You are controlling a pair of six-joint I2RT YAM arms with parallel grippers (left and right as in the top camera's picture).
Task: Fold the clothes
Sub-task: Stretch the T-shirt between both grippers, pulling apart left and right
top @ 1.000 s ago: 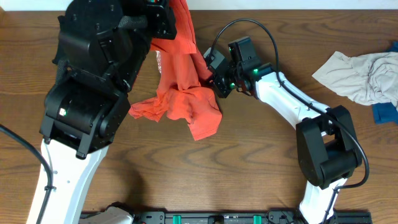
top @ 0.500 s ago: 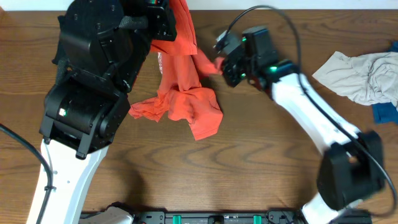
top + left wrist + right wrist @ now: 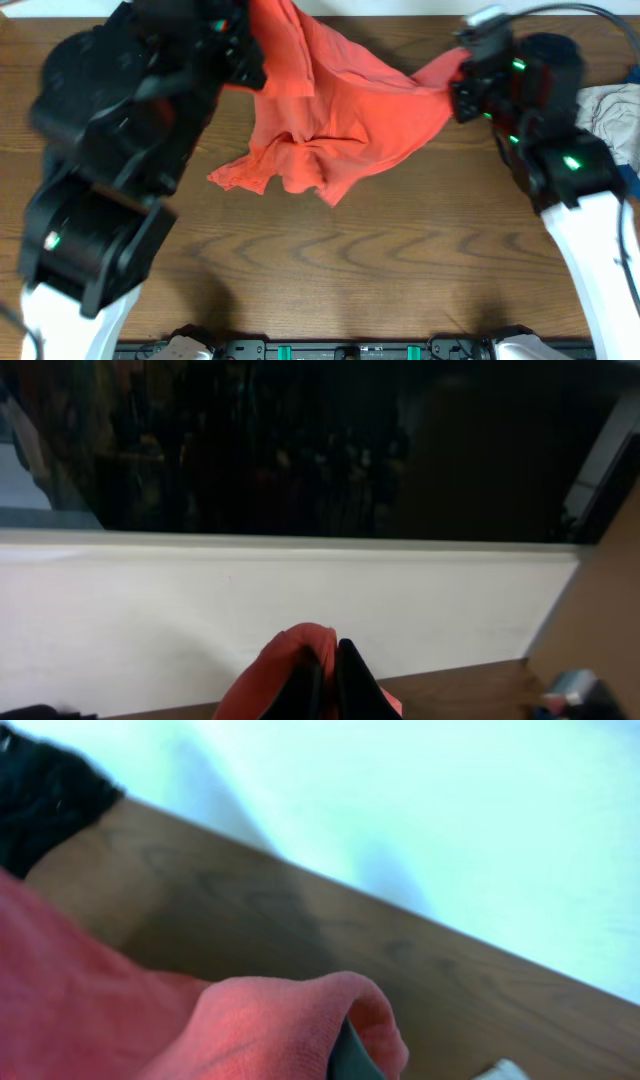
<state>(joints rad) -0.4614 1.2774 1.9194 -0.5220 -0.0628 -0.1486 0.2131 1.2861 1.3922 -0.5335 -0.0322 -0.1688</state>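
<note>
Count: one red-orange T-shirt (image 3: 340, 110), one pale grey garment (image 3: 612, 110), one left arm (image 3: 100, 200), one right arm (image 3: 585, 190), each with one gripper, and one wooden table (image 3: 400, 260).

The T-shirt hung spread between the two grippers across the far half of the table. The left gripper (image 3: 248, 45) was clamped on the shirt's far-left edge. The left wrist view showed its fingers (image 3: 310, 680) pressed together with a ridge of red cloth caught between them. The right gripper (image 3: 465, 85) was closed on the shirt's right corner at the far right. In the right wrist view, the fabric lay bunched over one dark finger (image 3: 350, 1058).

Between the two holds the cloth sagged toward the near side. Its lower hem lay crumpled on the wood, left of centre.

The grey garment lay at the table's right edge, just beside the right arm and apart from the T-shirt.
</note>
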